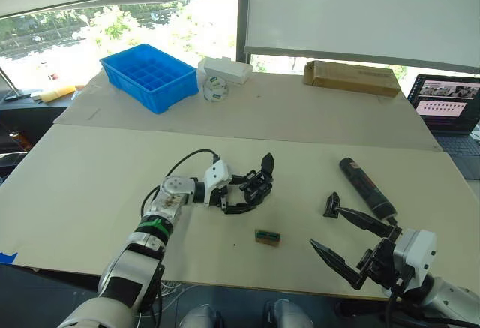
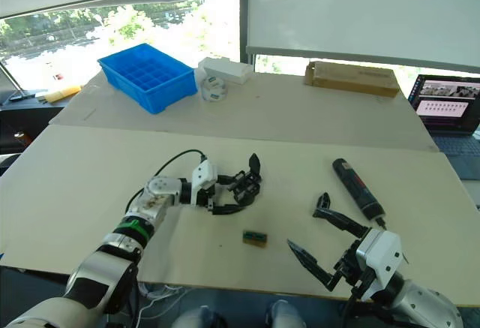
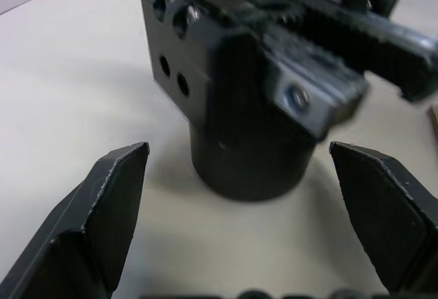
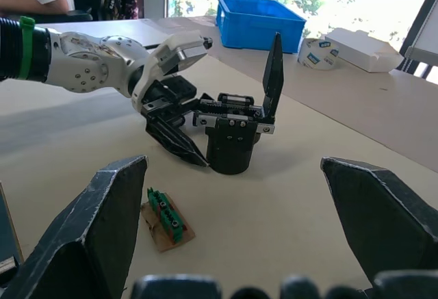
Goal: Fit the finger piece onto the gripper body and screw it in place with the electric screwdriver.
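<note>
Fingers of our left gripper (image 1: pixel 238 197) stand spread on either side of the gripper body (image 1: pixel 257 186), which sits upright on the tabletop (image 1: pixel 90 185) near its middle, its one fitted finger pointing up. From the left wrist view the cylindrical base lies dead ahead between the two open fingertips (image 3: pixel 109 196), not yet touched by either, so we judge a short straight advance and a closing would brace it.

Our right gripper (image 1: pixel 346 240) hovers with its fingers wide apart and empty over the near right part of the tabletop. The finger piece (image 1: pixel 331 205) lies just beyond the tip of its farther finger, a small wedge with its long axis running roughly away from us. The electric screwdriver (image 1: pixel 366 186) lies just past the piece, toward the right edge, its long axis slanting from the far side down toward the near right, bit end nearest the right gripper. We judge the right arm the nearer one for both, the left being busy at the body.

Between the two grippers lies a small green-topped block (image 1: pixel 267 237), near the front edge and well apart from the body; we would steer the carry from piece to body behind it. Open tabletop spans the way otherwise. The blue bin (image 1: pixel 148 76) and cardboard box (image 1: pixel 351 77) sit at the far edge, well clear.
</note>
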Action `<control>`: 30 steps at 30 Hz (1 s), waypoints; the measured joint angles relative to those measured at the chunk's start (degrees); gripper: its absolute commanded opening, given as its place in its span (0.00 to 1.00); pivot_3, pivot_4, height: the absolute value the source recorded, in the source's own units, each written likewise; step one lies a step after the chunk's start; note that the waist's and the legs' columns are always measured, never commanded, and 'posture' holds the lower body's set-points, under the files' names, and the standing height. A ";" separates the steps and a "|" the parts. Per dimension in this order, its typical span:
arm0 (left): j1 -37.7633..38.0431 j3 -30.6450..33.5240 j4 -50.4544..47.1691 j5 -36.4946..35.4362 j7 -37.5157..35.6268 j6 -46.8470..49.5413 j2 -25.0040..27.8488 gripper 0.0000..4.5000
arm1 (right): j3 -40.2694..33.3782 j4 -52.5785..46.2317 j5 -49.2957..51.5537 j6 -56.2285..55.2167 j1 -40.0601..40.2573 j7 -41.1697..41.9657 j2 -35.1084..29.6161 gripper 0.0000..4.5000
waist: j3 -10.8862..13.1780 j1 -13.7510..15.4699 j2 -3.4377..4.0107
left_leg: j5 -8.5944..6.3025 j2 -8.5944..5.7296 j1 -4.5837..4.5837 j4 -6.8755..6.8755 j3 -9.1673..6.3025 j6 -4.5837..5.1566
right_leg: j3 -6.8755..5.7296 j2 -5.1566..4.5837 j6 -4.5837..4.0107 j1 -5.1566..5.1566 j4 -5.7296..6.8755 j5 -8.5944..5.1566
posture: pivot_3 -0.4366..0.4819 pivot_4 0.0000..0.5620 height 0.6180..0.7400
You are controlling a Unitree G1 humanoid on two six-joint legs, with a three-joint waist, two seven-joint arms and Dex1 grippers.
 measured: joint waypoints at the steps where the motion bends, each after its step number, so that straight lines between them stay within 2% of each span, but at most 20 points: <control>1: -0.31 0.00 0.82 0.06 -0.38 -0.76 -0.23 0.99 | 0.00 -0.39 0.00 0.06 0.38 -0.20 0.07 1.00 | 0.00 -0.02 0.00 | 0.00 0.00 0.00 0.00 -0.01 0.00 | 0.00 0.00 0.00 0.00 0.00 0.00 | 0.48 0.27 1.00; 7: -3.00 0.48 6.06 1.87 -0.05 -3.98 -1.18 0.99 | 0.05 -0.86 -0.02 0.13 1.42 -0.34 0.08 1.00 | 0.00 -0.03 0.00 | -0.03 0.01 -0.01 0.09 -0.03 0.06 | 0.01 -0.01 0.02 0.01 0.01 0.02 | 0.48 0.27 1.00; 12: -3.45 1.60 7.24 1.95 -0.36 -4.27 -1.74 0.50 | 0.05 -0.87 -0.03 0.12 1.40 -0.23 0.07 1.00 | 0.00 -0.04 -0.01 | -0.08 0.01 -0.05 0.16 -0.05 0.15 | 0.00 -0.03 0.03 0.00 0.01 0.03 | 0.48 0.27 1.00; 15: -1.82 2.70 4.50 1.64 -0.44 -2.29 -1.79 0.50 | 0.05 -0.84 -0.07 0.12 1.22 -0.04 0.07 1.00 | 0.00 -0.10 0.00 | -0.11 0.02 -0.06 0.19 -0.04 0.19 | 0.03 -0.05 0.05 0.00 0.01 0.03 | 0.48 0.27 1.00; 18: 2.90 3.44 -2.77 0.54 1.04 -0.94 -2.53 0.50 | 0.02 -0.73 -0.09 0.11 1.30 0.34 0.06 1.00 | 0.00 -0.09 0.00 | -0.12 0.02 -0.07 0.19 -0.05 0.20 | 0.05 -0.08 0.06 -0.01 0.00 0.03 | 0.48 0.27 1.00; 24: 20.06 1.63 -35.82 0.39 15.45 20.11 -4.80 0.50 | -0.19 -0.26 -0.14 0.08 1.72 0.87 0.14 1.00 | 0.01 0.10 0.02 | -0.13 0.01 -0.10 0.22 -0.11 0.23 | 0.10 -0.16 0.12 0.01 0.00 0.04 | 0.48 0.27 1.00; 27: 24.11 -1.24 -44.95 2.21 20.12 26.69 -4.93 0.50 | -0.16 -0.16 -0.16 0.08 1.70 0.93 0.18 1.00 | 0.02 0.33 0.03 | -0.14 0.01 -0.10 0.27 -0.11 0.23 | 0.09 -0.16 0.15 0.01 0.02 0.05 | 0.48 0.27 1.00; 30: 24.25 -2.16 -47.40 4.49 26.08 29.93 -6.26 0.50 | 0.25 0.00 -0.32 0.08 1.40 0.98 0.19 1.00 | 0.02 0.41 0.03 | -0.15 0.02 -0.09 0.25 -0.12 0.25 | 0.11 -0.18 0.24 0.01 0.02 0.05 | 0.48 0.27 1.00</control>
